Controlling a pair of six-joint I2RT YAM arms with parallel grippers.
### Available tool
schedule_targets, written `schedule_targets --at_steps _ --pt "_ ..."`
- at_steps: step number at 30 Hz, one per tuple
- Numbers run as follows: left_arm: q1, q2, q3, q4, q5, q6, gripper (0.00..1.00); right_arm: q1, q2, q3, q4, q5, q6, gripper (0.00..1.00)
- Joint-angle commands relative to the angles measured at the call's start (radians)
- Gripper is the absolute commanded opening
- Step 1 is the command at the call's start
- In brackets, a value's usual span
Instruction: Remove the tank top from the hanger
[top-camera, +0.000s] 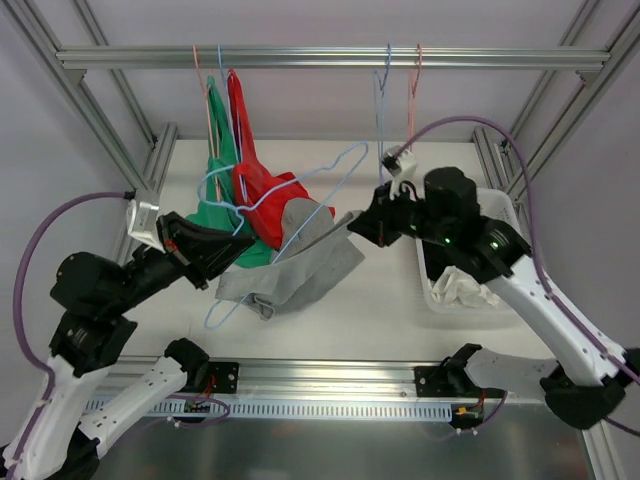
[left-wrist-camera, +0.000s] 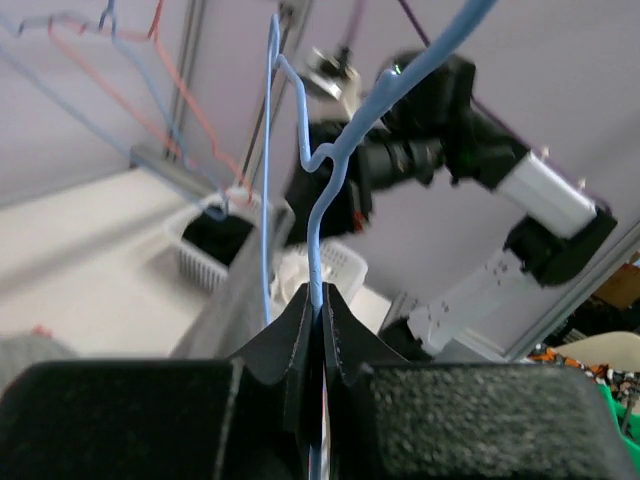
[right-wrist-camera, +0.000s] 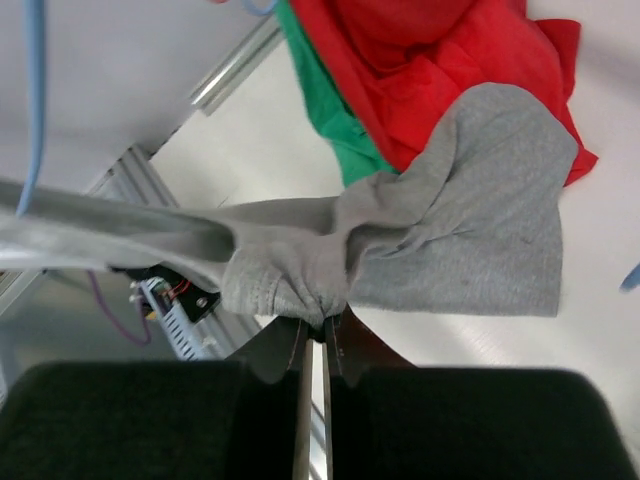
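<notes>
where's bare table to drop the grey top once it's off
Bare white table between the grey tank top and the white plastic basket, and along the near rail. Crowded back left: red garment and green garment hang there.

Robotics lab bench (aluminium-profile frame (top-camera: 300, 57), white table (top-camera: 380, 310))

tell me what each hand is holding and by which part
The left hand pinches the blue hanger by its wire, just below a kink. The right hand pinches the grey tank top by a bunched edge of fabric.

Bright even overhead light, soft shadows; wrist views blurred up close.
</notes>
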Motion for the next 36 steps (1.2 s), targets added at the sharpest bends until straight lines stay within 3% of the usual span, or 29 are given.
schedule_targets --at_steps 1,5,10,13,18,24,25,28,34,35,36 --pt "-0.015 0.117 -0.063 0.661 0.071 -0.133 0.0 -0.002 -0.201 -0.09 0.024 -0.11 -0.01 0.0" --pt "-0.084 0.228 -0.097 0.972 -0.04 -0.091 0.0 -0.001 -0.374 -0.091 -0.077 -0.174 -0.016 0.0" --pt "-0.13 0.406 -0.022 1.086 -0.131 0.01 0.0 -0.001 -0.439 0.023 -0.258 -0.098 -0.072 0.0" --pt "-0.13 0.435 -0.061 1.145 -0.246 0.058 0.0 -0.001 -0.408 0.032 -0.297 -0.127 -0.08 0.0" --pt "-0.13 0.437 -0.176 1.218 -0.243 0.157 0.0 0.03 -0.324 -0.061 -0.212 -0.127 -0.051 0.0" --pt "-0.13 0.47 -0.344 1.543 -0.228 0.161 0.0 0.157 -0.093 -0.181 -0.14 0.048 -0.031 0.0" --pt "-0.13 0.473 -0.354 1.562 -0.229 0.161 0.0 0.165 -0.076 -0.219 -0.14 0.138 -0.028 0.0" --pt "-0.133 0.445 -0.359 1.487 -0.237 0.19 0.0 0.162 -0.13 -0.311 -0.136 0.335 0.042 0.0" --pt "-0.147 0.337 -0.433 1.352 -0.395 0.274 0.0 0.168 -0.177 -0.345 -0.139 0.304 0.056 0.0" --pt "-0.149 0.314 -0.43 1.214 -0.436 0.247 0.0 0.17 -0.174 -0.356 -0.125 0.272 0.056 0.0" --pt "-0.147 0.29 -0.422 1.12 -0.489 0.222 0.0 0.171 -0.171 -0.367 -0.076 0.242 0.061 0.07"
